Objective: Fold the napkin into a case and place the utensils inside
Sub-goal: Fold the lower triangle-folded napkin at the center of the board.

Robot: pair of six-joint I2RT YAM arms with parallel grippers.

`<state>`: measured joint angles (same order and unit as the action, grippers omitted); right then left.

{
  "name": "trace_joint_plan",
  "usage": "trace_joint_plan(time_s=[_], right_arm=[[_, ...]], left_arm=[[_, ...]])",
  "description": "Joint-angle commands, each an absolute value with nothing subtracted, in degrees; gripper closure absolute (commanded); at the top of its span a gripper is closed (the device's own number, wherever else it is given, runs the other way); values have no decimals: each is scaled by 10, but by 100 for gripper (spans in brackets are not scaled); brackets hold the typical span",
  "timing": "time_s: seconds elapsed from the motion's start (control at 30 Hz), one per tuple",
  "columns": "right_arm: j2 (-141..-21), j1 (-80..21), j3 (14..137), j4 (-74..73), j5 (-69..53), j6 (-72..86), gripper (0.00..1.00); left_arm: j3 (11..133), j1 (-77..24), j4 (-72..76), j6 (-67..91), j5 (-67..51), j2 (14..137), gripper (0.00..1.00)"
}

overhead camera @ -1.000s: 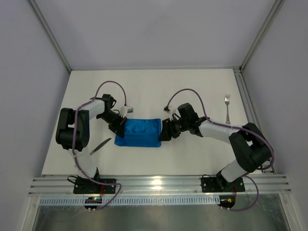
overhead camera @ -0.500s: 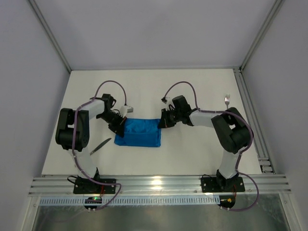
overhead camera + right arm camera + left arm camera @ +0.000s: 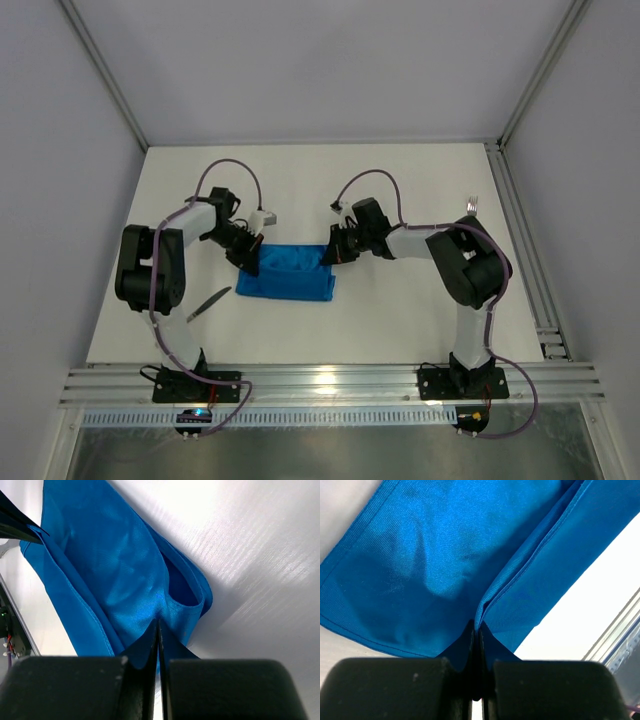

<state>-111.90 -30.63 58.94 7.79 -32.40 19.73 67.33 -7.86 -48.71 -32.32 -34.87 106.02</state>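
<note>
The dark grey knife [image 3: 207, 303] is seen at 8 o'clock of the napkin [image 3: 287, 276], apart from it. The folded blue napkin is laid mid-table. Its flap's edge is pinched tight at the left end by the left gripper [image 3: 251, 260], and its far corner at 2 o'clock by the right gripper [image 3: 329, 257]. Farther off at 2 o'clock, the fork [image 3: 472, 203] is partly hidden by the right arm.

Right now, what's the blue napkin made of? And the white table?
The napkin looks like woven cloth, slightly shiny, maybe polyester: fine ribbed weave, stitched hem, soft folds. The table looks like hard, smooth white board, perhaps laminate or paint: light glares off it in streaks.
</note>
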Motion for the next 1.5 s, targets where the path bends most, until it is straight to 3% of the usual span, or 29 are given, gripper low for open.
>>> trace_joint_plan(time_s=[0.0, 0.23, 0.47, 0.7, 0.93, 1.47], right_arm=[[-1131, -310, 599, 56, -305, 176, 96], [-1098, -309, 622, 11, -318, 138, 96], [-1019, -329, 673, -91, -246, 67, 96], [-975, -378, 617, -30, -270, 99, 96], [-1013, -390, 614, 51, -298, 164, 96], [-1171, -352, 692, 7, -208, 264, 96]], left_arm=[[691, -76, -473, -315, -335, 1044, 100], [681, -76, -468, -307, -300, 1070, 100], [676, -76, -460, -297, -297, 1071, 100], [671, -76, -462, -299, -308, 1069, 99], [680, -76, -511, -326, -338, 1045, 100], [674, -81, -558, -377, -352, 1034, 100]])
